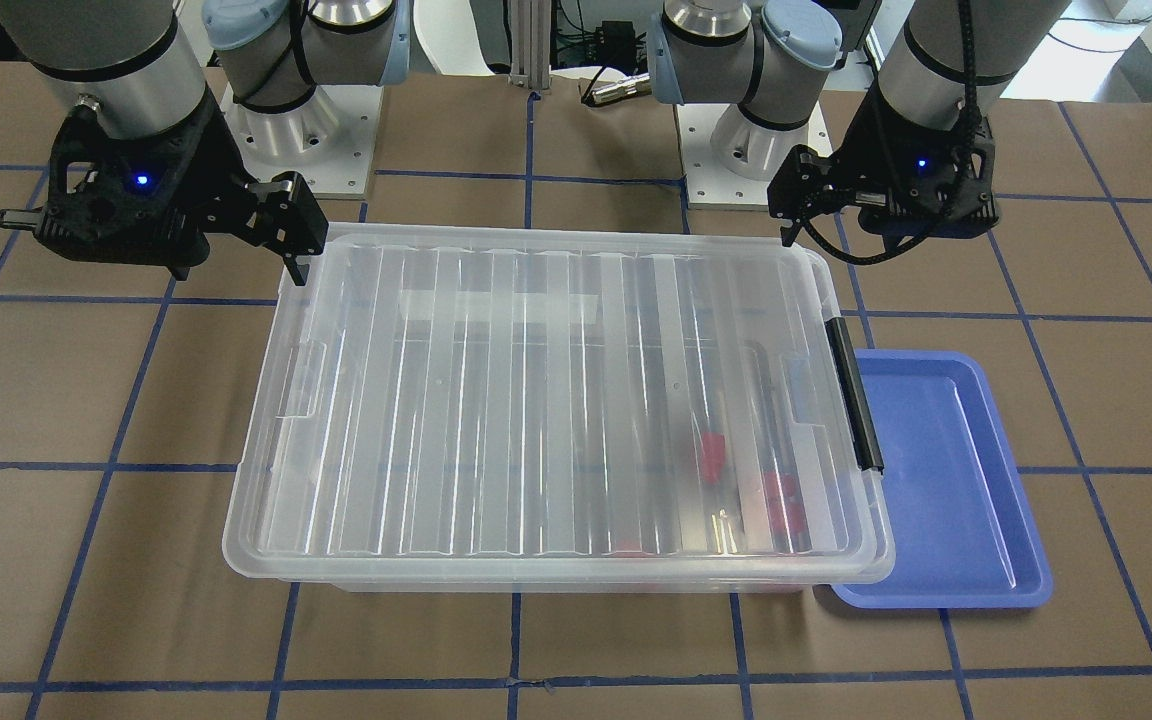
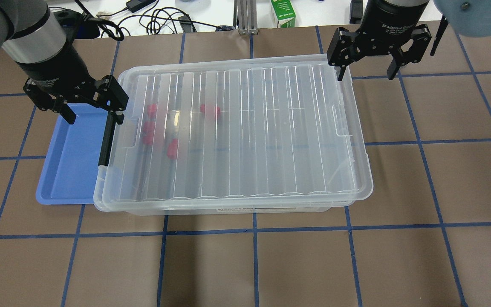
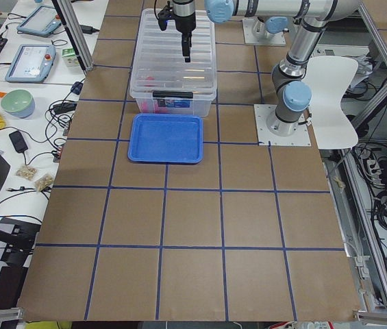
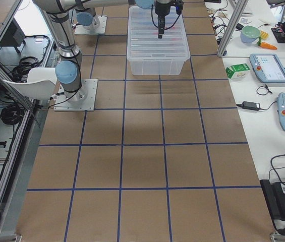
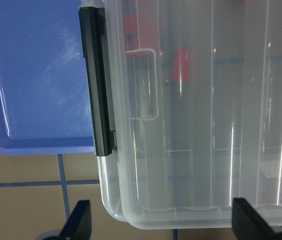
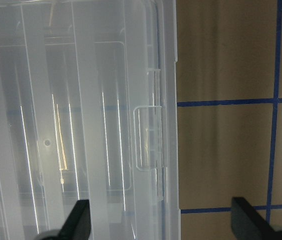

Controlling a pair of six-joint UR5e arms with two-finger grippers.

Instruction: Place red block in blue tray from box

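Note:
The box (image 2: pixel 245 128) is a clear bin with its ribbed lid on and a black latch bar (image 2: pixel 107 138) at its left end. Several red blocks (image 2: pixel 172 148) lie inside near that end, blurred through the lid; they also show in the front view (image 1: pixel 709 455) and the left wrist view (image 5: pixel 180 62). The blue tray (image 2: pixel 66 166) lies empty against the latch end. My left gripper (image 2: pixel 90 108) is open and empty above the tray's far end and the latch. My right gripper (image 2: pixel 367 70) is open and empty above the box's far right corner.
The table is brown paper with a blue tape grid. A green carton (image 2: pixel 284 13) and cables (image 2: pixel 151 17) lie beyond the far edge. Side benches hold tablets (image 4: pixel 268 65) and bowls (image 3: pixel 16 103). A white chair (image 3: pixel 330 89) stands by the arm bases.

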